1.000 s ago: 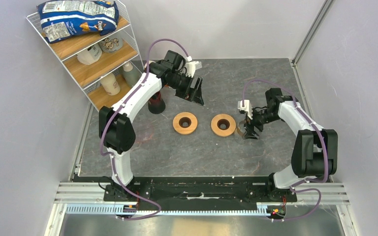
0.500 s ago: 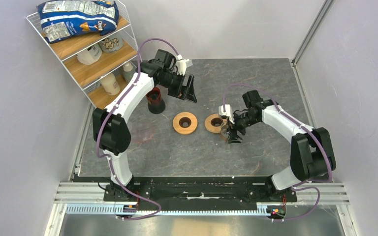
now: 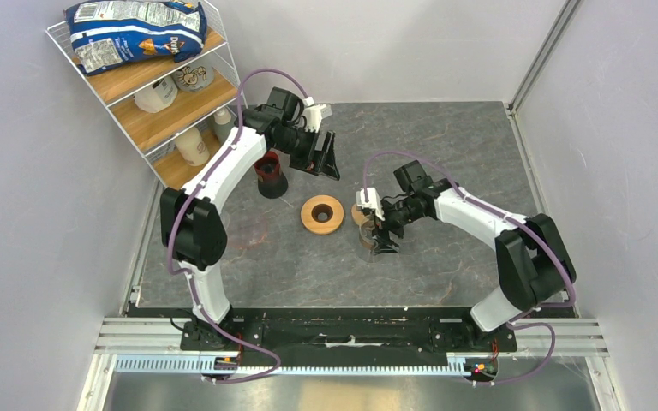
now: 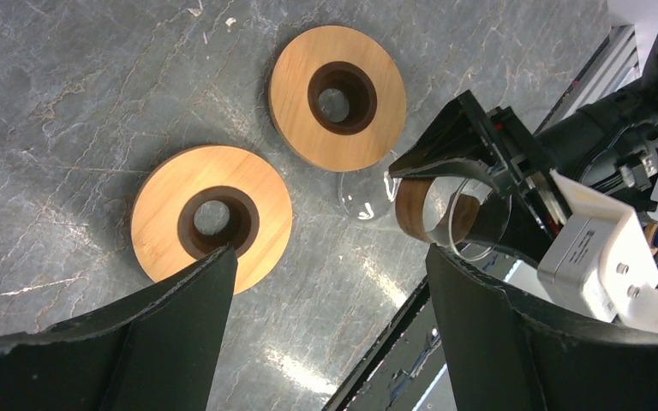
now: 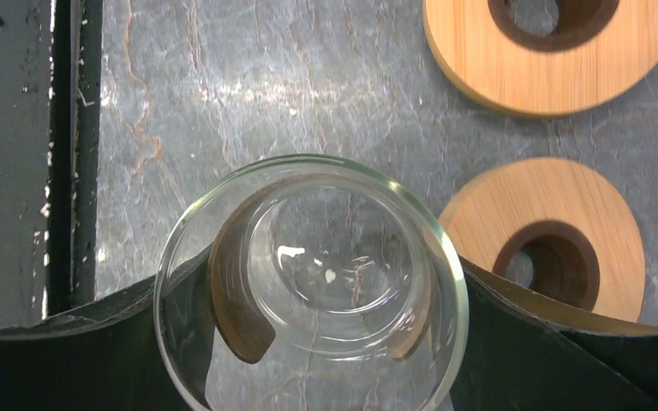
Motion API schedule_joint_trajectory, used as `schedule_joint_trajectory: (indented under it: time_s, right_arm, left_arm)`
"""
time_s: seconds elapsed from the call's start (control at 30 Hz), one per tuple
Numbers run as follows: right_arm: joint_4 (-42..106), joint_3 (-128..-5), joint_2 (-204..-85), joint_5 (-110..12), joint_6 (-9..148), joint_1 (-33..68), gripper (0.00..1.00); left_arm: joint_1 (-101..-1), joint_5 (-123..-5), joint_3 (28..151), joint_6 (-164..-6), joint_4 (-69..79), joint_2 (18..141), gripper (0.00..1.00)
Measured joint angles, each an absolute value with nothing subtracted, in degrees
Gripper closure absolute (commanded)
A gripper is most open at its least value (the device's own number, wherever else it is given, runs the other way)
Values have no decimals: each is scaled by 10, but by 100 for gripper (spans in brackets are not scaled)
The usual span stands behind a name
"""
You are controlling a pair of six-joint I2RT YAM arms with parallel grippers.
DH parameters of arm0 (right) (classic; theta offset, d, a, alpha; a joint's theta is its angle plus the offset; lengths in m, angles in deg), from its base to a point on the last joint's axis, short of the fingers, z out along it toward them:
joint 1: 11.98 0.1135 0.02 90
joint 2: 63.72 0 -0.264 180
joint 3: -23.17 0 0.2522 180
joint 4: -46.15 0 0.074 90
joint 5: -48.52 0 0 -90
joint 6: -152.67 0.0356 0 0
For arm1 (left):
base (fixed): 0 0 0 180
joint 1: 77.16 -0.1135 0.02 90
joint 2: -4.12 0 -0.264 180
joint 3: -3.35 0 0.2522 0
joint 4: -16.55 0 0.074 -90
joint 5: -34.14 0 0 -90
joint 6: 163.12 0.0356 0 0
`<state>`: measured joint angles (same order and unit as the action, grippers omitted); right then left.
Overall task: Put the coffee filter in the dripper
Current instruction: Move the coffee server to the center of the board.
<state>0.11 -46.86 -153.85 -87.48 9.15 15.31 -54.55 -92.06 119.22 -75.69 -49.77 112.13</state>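
Note:
The dripper (image 5: pixel 313 274), a clear glass cone with a brown wooden collar, sits between the fingers of my right gripper (image 5: pixel 308 295), which is wide open around its sides. From above, that gripper (image 3: pixel 383 238) holds the dripper (image 3: pixel 373 233) just in front of the right wooden ring (image 3: pixel 361 212). In the left wrist view the dripper (image 4: pixel 458 218) hangs tilted above the table. My left gripper (image 3: pixel 324 163) hovers open and empty over the back left of the table, its jaws wide apart (image 4: pixel 330 274). The coffee filter is out of view.
Two bare wooden rings (image 4: pixel 163 201) (image 4: pixel 296 77) lie side by side mid-table. A dark cup (image 3: pixel 269 176) stands by the left arm. A wire shelf (image 3: pixel 150 86) with a snack bag and bottles fills the back left corner. A metal rail (image 3: pixel 351 334) runs along the near edge.
My right gripper has carried the dripper leftward, from right of the right ring to just in front of it. The left gripper has drawn back a little to the left.

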Motion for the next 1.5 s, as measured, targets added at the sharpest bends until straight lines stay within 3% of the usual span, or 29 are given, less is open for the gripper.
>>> schedule_joint_trajectory:
  time_s: [0.13,0.4,0.83,1.13,1.5]
  right_arm:
    - [25,-476,-1557,-866,110,179,3]
    - [39,-484,-1565,-845,151,196,3]
    - [-11,-509,-1434,-845,213,186,3]
    - [-43,-580,-1417,-863,433,25,3]
    - [-64,-581,-1462,-852,618,-15,4]
  left_arm:
    - [-550,-921,1182,-757,-498,1116,11]
    - [-557,-923,1167,-757,-498,1098,11]
    - [-553,-945,1166,-757,-493,1104,11]
    - [-494,-956,1269,-732,-517,1234,14]
    - [-492,-965,1328,-692,-550,1360,18]
